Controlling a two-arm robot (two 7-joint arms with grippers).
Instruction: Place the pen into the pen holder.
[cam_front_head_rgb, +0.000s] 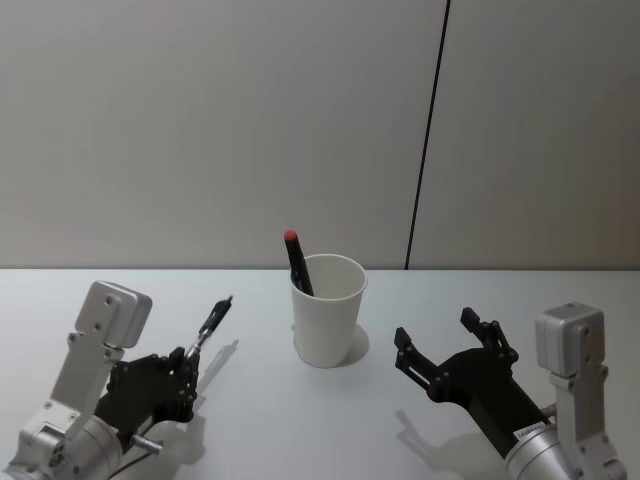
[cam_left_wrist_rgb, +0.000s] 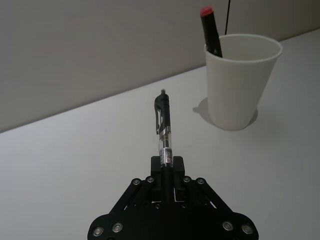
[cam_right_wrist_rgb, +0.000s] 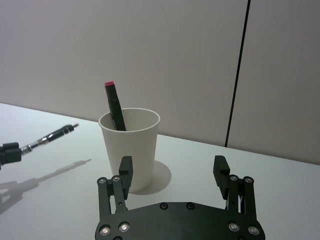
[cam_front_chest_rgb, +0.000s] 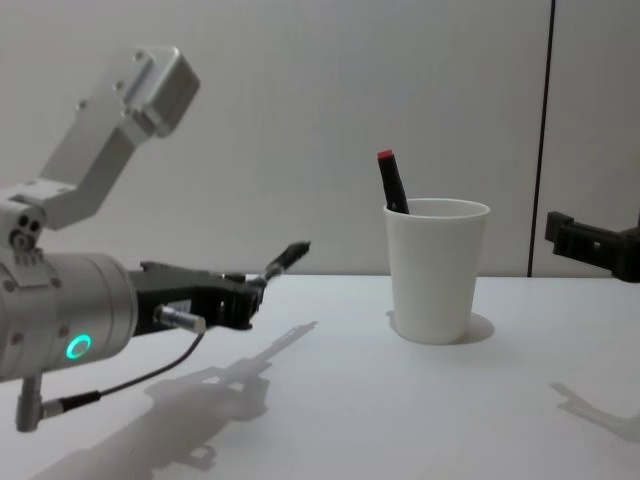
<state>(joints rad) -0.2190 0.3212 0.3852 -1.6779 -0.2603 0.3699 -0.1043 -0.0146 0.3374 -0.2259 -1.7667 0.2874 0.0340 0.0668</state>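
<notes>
1. Left end effector sits low over the left part of the bench, pinching the pen by one end of its barrel; the clip end points up and forward, and the pen is clear of the bench top
2. Paper cup stands upright near the far edge of the bench, about midway along it; a red-capped marker leans inside against the left of the rim. Pen and cup are well apart
3. Right end effector hovers low over the right part of the bench, fingers spread, nothing between them, near the cup but not touching; looks idle
4. Step in hand, as I read it: pen grasped and lifted, carry to the cup not yet made
5. Next move calls for raising the pen above the rim, swinging it right over the mouth, turning the wrist so the free end points down, aiming for the open side away from the marker, then letting go; the light cup could tip if nudged
</notes>
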